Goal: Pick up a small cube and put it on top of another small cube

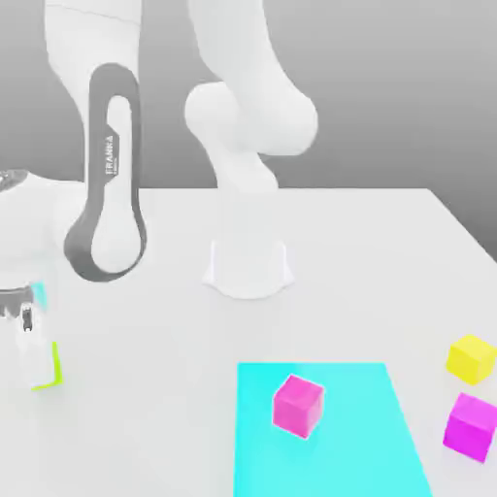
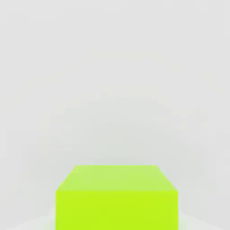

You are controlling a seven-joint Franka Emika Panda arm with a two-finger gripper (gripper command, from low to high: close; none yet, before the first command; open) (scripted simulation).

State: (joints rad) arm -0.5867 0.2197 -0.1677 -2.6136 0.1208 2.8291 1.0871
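The small lime yellow-green cube (image 1: 57, 367) is at the exterior view's far left, low at the white table (image 1: 146, 408). My gripper (image 1: 37, 361) comes straight down over it, a white finger covering most of the cube so that just its lime edges show. The gripper is shut on this cube. In the hand view the lime cube (image 2: 117, 200) sits very close to the camera against the pale table. A magenta cube (image 1: 297, 405) stands on a cyan mat (image 1: 359, 456).
At the exterior view's right edge, off the mat, a yellow cube (image 1: 472, 358) stands just behind a second magenta cube (image 1: 472, 425). The arm's white base (image 1: 248, 267) stands mid-table, and the arm arches over to the left.
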